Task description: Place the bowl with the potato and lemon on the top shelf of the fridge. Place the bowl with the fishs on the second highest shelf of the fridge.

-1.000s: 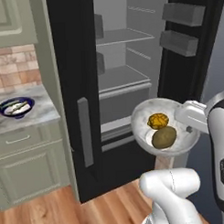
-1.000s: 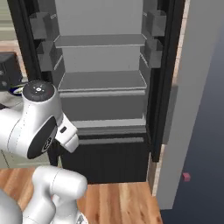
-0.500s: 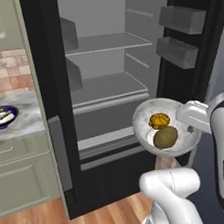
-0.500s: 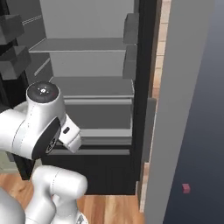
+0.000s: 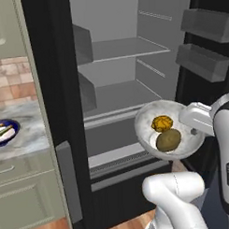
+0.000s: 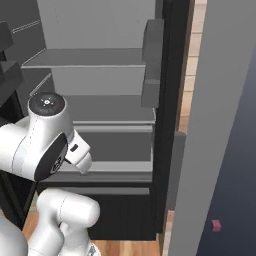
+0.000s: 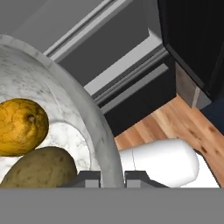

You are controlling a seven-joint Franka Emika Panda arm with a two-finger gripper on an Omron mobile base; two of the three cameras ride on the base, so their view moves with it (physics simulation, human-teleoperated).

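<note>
Wood flooring (image 7: 175, 127) runs beneath the open black fridge (image 5: 54, 90), whose grey shelves (image 5: 123, 48) stand bare. At 9 o'clock in the left base view, the marble table (image 5: 28, 138) carries a blue bowl of fish (image 5: 4, 132). The tool (image 7: 113, 178) is clamped on the rim of the marble bowl (image 5: 149, 122) (held level before the fridge), containing lemon (image 5: 161, 123) and potato (image 5: 168, 139).
</note>
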